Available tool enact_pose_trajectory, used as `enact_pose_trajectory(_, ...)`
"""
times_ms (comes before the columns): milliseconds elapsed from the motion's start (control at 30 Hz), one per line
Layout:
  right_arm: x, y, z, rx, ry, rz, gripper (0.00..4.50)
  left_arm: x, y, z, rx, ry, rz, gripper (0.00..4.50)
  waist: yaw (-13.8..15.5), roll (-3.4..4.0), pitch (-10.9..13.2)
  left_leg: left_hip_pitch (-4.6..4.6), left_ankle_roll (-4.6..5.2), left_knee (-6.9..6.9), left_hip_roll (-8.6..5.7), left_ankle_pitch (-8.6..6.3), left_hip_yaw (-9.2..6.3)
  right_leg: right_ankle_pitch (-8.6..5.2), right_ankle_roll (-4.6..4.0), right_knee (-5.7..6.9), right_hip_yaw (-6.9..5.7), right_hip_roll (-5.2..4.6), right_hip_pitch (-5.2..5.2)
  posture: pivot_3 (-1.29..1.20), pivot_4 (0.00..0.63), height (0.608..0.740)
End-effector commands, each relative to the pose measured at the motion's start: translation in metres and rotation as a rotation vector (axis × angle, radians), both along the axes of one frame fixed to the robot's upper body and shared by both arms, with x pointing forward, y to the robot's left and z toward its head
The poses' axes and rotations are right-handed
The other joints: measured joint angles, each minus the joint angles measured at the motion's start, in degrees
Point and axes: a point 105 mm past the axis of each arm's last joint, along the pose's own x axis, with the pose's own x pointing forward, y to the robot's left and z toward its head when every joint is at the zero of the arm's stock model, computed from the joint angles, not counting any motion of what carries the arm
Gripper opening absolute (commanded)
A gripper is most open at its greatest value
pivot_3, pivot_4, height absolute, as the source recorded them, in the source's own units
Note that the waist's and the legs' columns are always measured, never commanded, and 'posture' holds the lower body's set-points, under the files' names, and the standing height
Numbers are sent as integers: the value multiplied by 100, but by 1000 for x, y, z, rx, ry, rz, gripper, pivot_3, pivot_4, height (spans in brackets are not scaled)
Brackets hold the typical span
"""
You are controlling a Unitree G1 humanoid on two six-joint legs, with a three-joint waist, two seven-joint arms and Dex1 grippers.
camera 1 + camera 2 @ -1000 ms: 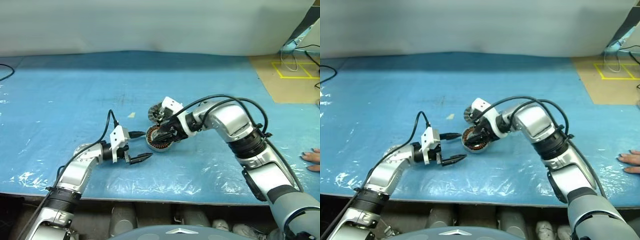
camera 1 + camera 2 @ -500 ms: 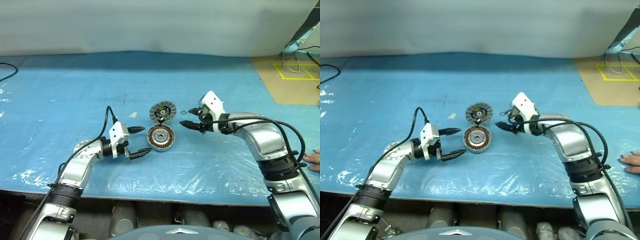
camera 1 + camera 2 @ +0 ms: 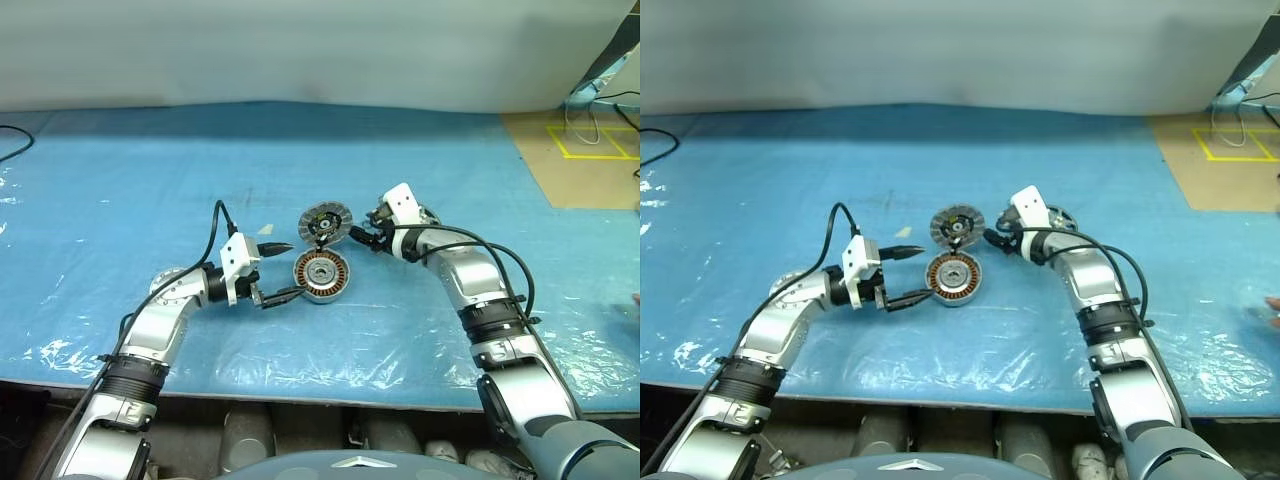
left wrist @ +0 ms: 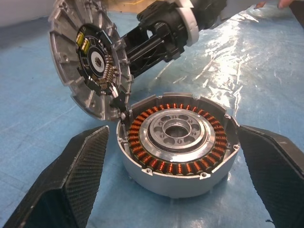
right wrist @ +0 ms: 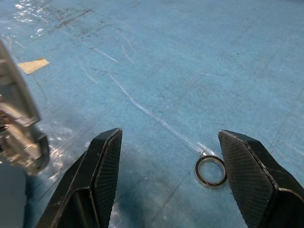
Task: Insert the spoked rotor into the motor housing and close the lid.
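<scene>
The motor housing (image 3: pixel 321 274) lies open on the blue table, its copper windings ringing a silver hub (image 4: pixel 176 130). Its lid (image 3: pixel 325 222) stands tilted up at the far rim, toothed inner face (image 4: pixel 92 59) toward me. My left gripper (image 3: pixel 281 270) is open and level, its fingers (image 4: pixel 78 178) either side of the housing's left edge, not touching it. My right gripper (image 3: pixel 360 237) is open and empty, close by the lid's right side; contact cannot be told. The spoked rotor is out of view.
A small metal ring (image 5: pixel 210 170) lies on the table under the right gripper. A tape scrap (image 3: pixel 264 229) sits left of the lid. Clear film covers the table's near part (image 3: pixel 380 350). A beige floor with yellow tape (image 3: pixel 585 140) is at the back right.
My right gripper moved off the housing, swung out to the right, then came back beside the lid. The left gripper edged slightly toward the housing. A hand at the right edge withdrew.
</scene>
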Motion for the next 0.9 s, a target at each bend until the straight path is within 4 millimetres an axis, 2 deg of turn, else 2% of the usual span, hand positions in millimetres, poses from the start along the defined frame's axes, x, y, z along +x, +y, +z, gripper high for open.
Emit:
enact_pose_trajectory(33,5,0,8,-5,-54,3,3382,1,3,9,-3,-33,-6,4500,4,0,0,-2,0,0,0,0,0,0,0,-1,0,0,0,0,150,740)
enact_pose_trajectory(267,6,-8,-22,-25,22,-60,3382,-1,1,8,2,-34,-11,4500,3,0,0,0,1,4,1,0,0,0,-1,3,-2,0,2,0,150,740)
enact_pose_trajectory(567,4,-13,-35,-23,69,-80,3382,-2,1,8,8,-32,-15,4500,-3,0,0,23,1,8,3,0,0,1,-1,2,-2,-1,32,0,150,740)
enact_pose_trajectory(800,3,-15,-36,-38,62,-76,3382,-3,-2,8,10,-34,-20,4500,-2,0,0,23,1,7,3,0,0,0,-1,1,-2,-2,38,0,150,740)
enact_pose_trajectory(900,-1,-18,-38,-50,63,-68,2753,-4,-2,8,10,-32,-21,4500,-2,0,0,23,1,7,3,-1,-1,0,-1,-1,-2,-2,38,0,150,740)
